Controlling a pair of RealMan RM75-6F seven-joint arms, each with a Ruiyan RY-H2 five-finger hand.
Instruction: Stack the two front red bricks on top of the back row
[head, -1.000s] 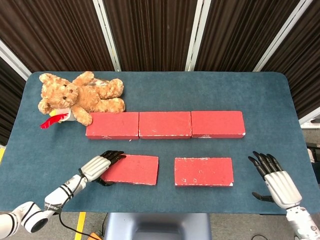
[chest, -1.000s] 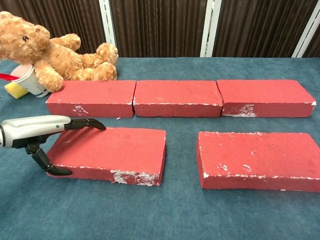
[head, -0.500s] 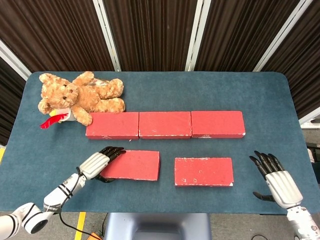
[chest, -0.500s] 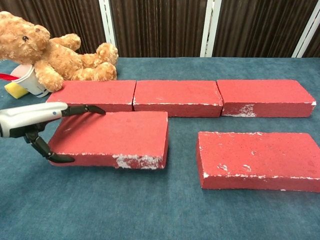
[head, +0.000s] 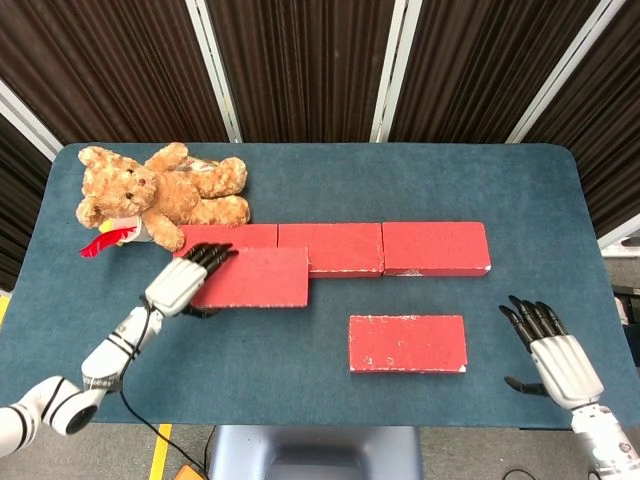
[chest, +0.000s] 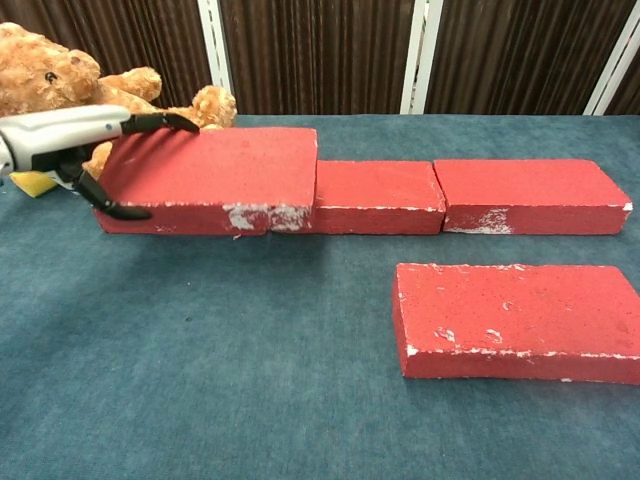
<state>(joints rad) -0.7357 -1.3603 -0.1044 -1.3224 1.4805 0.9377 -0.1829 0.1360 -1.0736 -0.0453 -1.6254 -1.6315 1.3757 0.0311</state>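
The left hand is clamping the first flat red rectangular brick by its left end, holding it raised over the back row of red bricks — not yet released. The second front red brick is lying untouched on the blue tabletop; the right hand is waiting with fingers apart, holding nothing.

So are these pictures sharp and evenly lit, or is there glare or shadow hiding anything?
Head view: even, soft light, no glare; the table looks bowed at its edges, a wide-lens effect. Chest view: sharp too, with a soft shadow on the cloth under the lifted brick that the left hand holds; the chipped white marks on the front brick read clearly.
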